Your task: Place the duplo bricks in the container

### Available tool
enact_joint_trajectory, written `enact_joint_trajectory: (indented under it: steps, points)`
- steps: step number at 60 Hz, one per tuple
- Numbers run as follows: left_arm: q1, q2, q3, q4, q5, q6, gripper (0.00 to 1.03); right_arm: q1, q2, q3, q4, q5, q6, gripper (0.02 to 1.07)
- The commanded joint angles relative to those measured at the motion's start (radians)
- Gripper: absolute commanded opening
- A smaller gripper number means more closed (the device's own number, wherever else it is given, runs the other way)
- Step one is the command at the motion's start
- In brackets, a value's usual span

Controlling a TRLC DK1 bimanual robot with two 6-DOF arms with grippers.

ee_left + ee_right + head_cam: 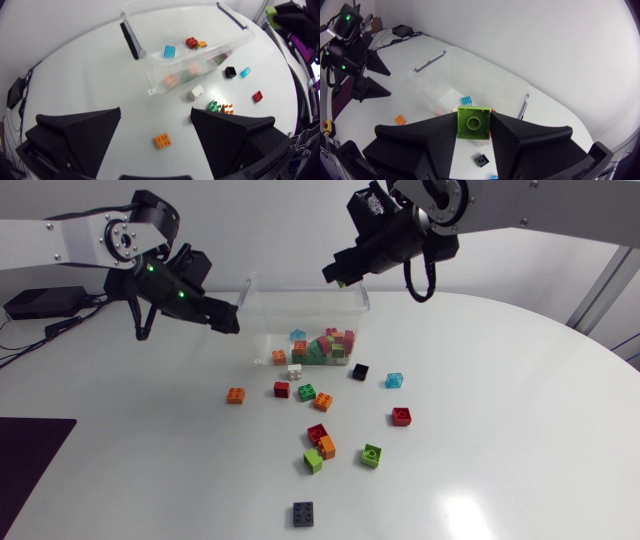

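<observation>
A clear plastic container (pixel 352 292) stands at the back middle of the table, with several Duplo bricks (pixel 322 345) piled in it. My right gripper (pixel 338 276) hangs above the container's right rim, shut on a lime green brick (pixel 473 122). My left gripper (pixel 226 318) is open and empty, just left of the container (pixel 145 55). An orange brick (pixel 162 141) lies on the table under its spread fingers (pixel 82 135). In the left wrist view a blue brick (pixel 169 51) and a red brick (pixel 191 42) lie inside the container.
Loose bricks are scattered in front of the container: orange (pixel 235 395), red (pixel 282 389), green (pixel 306 392), black (pixel 360 371), light blue (pixel 394 380), red (pixel 401 416), lime (pixel 371 455), dark grey (pixel 303 514). A black mat (pixel 25 450) lies at the table's left edge.
</observation>
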Motion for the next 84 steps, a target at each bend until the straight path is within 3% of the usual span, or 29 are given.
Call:
enact_joint_trajectory:
  steps: [1,15,50,53,56,59,77,84]
  points:
    - [0.021,-0.033,-0.071,-0.01,0.002,0.042,0.98,0.018,0.046,0.042,0.031,0.001,0.012,0.38]
    - [0.048,-0.021,-0.193,-0.007,0.023,0.057,0.98,0.038,0.116,0.099,0.117,0.012,0.001,0.38]
    - [-0.007,0.076,-0.281,0.015,0.031,-0.017,0.98,0.038,0.285,0.174,0.308,0.101,-0.047,0.4]
    - [-0.013,0.088,-0.284,0.016,0.031,-0.024,0.98,0.04,0.3,0.187,0.313,0.128,-0.05,0.5]
    - [-0.014,0.102,-0.284,0.027,0.031,-0.041,0.98,0.044,0.314,0.203,0.304,0.147,-0.054,0.8]
    - [-0.016,0.116,-0.281,0.041,0.031,-0.053,0.98,0.049,0.312,0.204,0.304,0.164,-0.059,0.96]
    - [-0.022,0.192,-0.223,0.108,0.031,-0.187,0.97,0.057,0.171,0.086,0.29,0.217,-0.042,0.98]
    - [-0.039,0.202,-0.207,0.142,-0.02,-0.228,0.94,0.055,0.09,-0.007,0.29,0.231,-0.03,0.98]
